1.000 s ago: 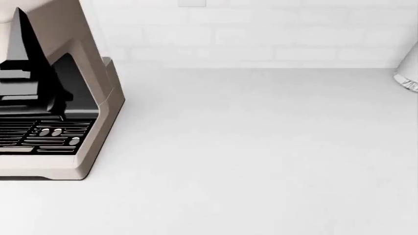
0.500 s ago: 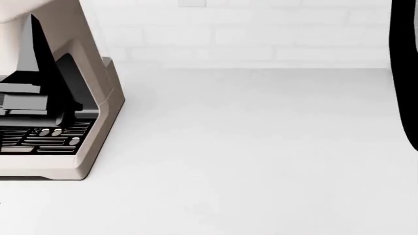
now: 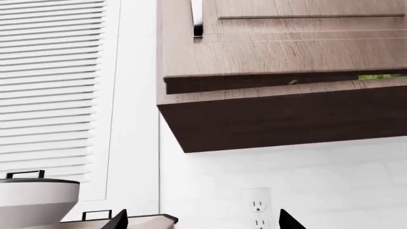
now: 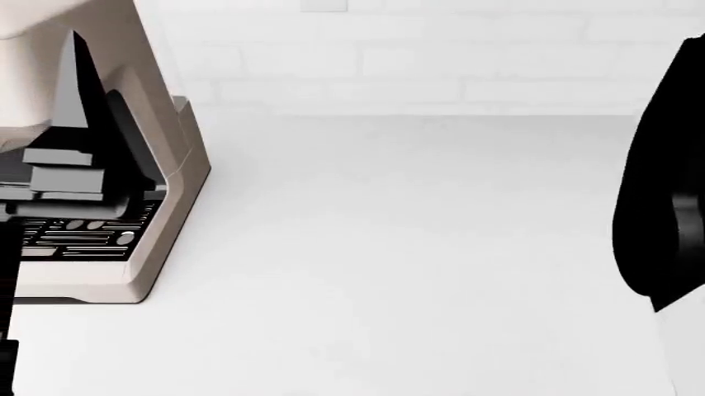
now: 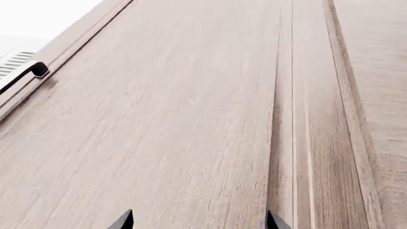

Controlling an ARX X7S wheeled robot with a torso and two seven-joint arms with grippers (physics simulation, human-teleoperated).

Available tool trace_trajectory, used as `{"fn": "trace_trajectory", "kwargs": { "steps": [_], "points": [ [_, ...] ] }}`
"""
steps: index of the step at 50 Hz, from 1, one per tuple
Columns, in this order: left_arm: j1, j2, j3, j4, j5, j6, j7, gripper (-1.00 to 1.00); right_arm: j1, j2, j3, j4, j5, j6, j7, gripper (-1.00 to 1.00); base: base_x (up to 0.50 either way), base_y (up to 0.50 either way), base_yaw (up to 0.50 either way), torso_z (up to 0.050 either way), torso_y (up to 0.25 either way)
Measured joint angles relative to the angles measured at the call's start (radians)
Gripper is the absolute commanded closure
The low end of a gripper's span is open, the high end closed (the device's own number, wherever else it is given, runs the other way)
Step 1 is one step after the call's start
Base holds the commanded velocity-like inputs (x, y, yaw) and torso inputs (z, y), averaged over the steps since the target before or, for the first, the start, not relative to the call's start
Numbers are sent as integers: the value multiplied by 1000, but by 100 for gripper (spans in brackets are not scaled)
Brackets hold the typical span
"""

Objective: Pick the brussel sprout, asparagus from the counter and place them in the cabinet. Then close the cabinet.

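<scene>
White counter [image 4: 418, 247] stretched bare below the tiled wall, with a beige coffee machine [image 4: 144, 165] at nine o'clock. Up on the wall the cabinet [image 3: 279, 71] stood slightly ajar, a sliver of asparagus [image 3: 380, 76] green in the gap; the sprout I could not make out. Both grippers, left [image 3: 202, 222] and right [image 5: 198, 222], had jaws apart, the right close against the cabinet door [image 5: 190, 119].

1. The head view looks forward and steeply down on the broad white tabletop [image 4: 418, 247], a beige coffee machine [image 4: 132, 165] at its left.
2. The left wrist view looks up from below at the brown wooden wall cabinet [image 3: 279, 71], some way off.
3. The right wrist view sits very close to a brown wood-grain cabinet door [image 5: 190, 119], facing along it.
4. Both wrist views show cabinet wood; the head view shares only the white tiled wall with the left one.
</scene>
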Motion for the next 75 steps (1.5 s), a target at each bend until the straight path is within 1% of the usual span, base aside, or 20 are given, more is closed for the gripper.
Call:
{"fn": "trace_trajectory", "kwargs": {
  "steps": [9, 15, 17, 20, 24, 28, 32, 35, 39, 43, 47, 51, 56, 60, 63, 67, 71, 75],
  "points": [
    [-17, -7, 22, 9, -7, -4, -20, -100, -136, 53, 58, -541, 53, 346, 35, -100, 0, 0, 0, 0, 0],
    [-27, -13, 33, 13, -14, -2, -33, -100, -248, 82, 78, -850, 77, 513, 72, -100, 0, 0, 0, 0, 0],
    [-31, -16, 36, 14, -17, 0, -38, -100, -289, 104, 88, -946, 123, 555, 122, -100, 0, 0, 0, 0, 0],
    [-34, -21, 41, 17, -20, 5, -45, -100, -336, 166, 95, -1059, 252, 584, 247, -100, 0, 0, 0, 0, 0],
    [-36, -28, 47, 18, -22, 14, -53, -100, -380, 258, 82, -1164, 415, 581, 413, -100, 0, 0, 0, 0, 0],
    [-37, -36, 51, 19, -25, 23, -60, -100, -410, 355, 42, -1235, 546, 539, 567, -100, 0, 0, 0, 0, 0],
    [-40, -45, 57, 20, -29, 31, -69, -100, -420, 470, -41, -1283, 648, 453, 717, -100, 0, 0, 0, 0, 0],
    [-42, -50, 63, 19, -29, 37, -74, -100, -409, 565, -139, -1308, 701, 361, 828, -100, 0, 0, 0, 0, 0],
    [-44, -56, 70, 18, -29, 45, -80, -100, -367, 690, -313, -1332, 741, 217, 967, -100, 0, 0, 0, 0, 0],
    [-46, -61, 76, 16, -27, 52, -84, -100, -291, 802, -530, -1348, 748, 64, 1095, -100, 0, 0, 0, 0, 0],
    [-45, -67, 82, 16, -27, 59, -89, -100, -180, 890, -782, -1358, 730, -82, 1211, -100, 0, 0, 0, 0, 0],
    [-44, -72, 88, 16, -26, 66, -94, -100, -33, 950, -1061, -1365, 693, -213, 1321, -100, 0, 0, 0, 0, 0],
    [-44, -78, 95, 15, -27, 73, -99, -100, 157, 985, -1415, -1371, 629, -359, 1460, -100, 0, 0, 0, 0, 0],
    [-43, -82, 101, 15, -25, 79, -103, -100, 265, 994, -1630, -1374, 582, -445, 1552, -100, 0, 0, 0, 0, 0],
    [-40, -85, 106, 14, -22, 85, -104, -100, 320, 997, -1740, -1375, 557, -491, 1602, -100, 0, 0, 0, 0, 0],
    [-34, -89, 110, 13, -17, 94, -106, -100, 376, 1003, -1842, -1376, 536, -537, 1646, -100, 0, 0, 0, 0, 0],
    [-26, -96, 111, 15, -16, 104, -110, -100, 413, 1010, -1905, -1377, 524, -568, 1672, -100, 0, 0, 0, 0, 0],
    [-19, -107, 112, 18, -16, 114, -117, -100, 436, 1017, -1937, -1375, 522, -590, 1681, -100, 0, 0, 0, 0, 0]
  ]
}}
